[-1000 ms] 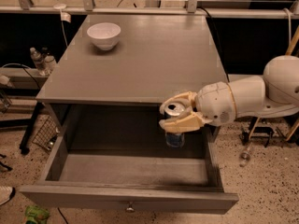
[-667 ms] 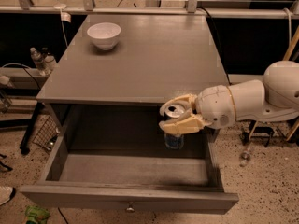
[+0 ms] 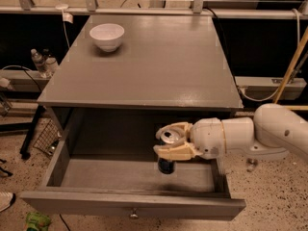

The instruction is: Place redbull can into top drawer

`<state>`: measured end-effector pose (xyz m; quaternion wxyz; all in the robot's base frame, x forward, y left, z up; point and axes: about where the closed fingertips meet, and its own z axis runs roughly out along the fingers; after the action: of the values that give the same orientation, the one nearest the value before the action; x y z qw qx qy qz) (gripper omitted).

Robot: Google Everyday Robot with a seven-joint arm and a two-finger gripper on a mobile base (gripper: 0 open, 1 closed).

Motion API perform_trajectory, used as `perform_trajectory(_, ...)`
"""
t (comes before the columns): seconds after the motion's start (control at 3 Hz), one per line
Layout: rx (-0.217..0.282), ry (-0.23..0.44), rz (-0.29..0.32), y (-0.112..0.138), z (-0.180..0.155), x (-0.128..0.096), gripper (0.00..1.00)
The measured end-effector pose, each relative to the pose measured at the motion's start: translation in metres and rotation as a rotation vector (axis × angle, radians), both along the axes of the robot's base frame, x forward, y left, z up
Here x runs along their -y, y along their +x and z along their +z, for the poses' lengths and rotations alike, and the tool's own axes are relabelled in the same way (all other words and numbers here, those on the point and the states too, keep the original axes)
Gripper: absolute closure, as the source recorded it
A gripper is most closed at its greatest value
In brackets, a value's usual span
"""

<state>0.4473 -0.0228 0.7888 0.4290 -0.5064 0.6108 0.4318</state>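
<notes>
gripper (image 3: pixel 172 143): fingers clamped around redbull can's (image 3: pixel 167 166) top | can: upright inside open top drawer (image 3: pixel 96 174), right of centre, base near floor, contact unclear | risk: release above floor likely topples the slim can; retreating fingers could clip it

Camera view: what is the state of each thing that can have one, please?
Drawer: pulled open.
Can: upright, held inside the drawer, right of its middle; touching the floor or not, cannot tell.
Gripper: over the drawer, fingers shut on the can.
Bowl: upright on the table, back left.
</notes>
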Motion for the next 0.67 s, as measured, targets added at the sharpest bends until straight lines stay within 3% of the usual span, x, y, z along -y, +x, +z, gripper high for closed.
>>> perform_trajectory(0.33, -0.003, 0.022, -0.058, 0.0027, -0.0407, -0.0117, 1.0)
perform_trajectory(0.67, -0.001, 0.022, -0.059, 0.003, -0.0409, -0.0124, 1.0)
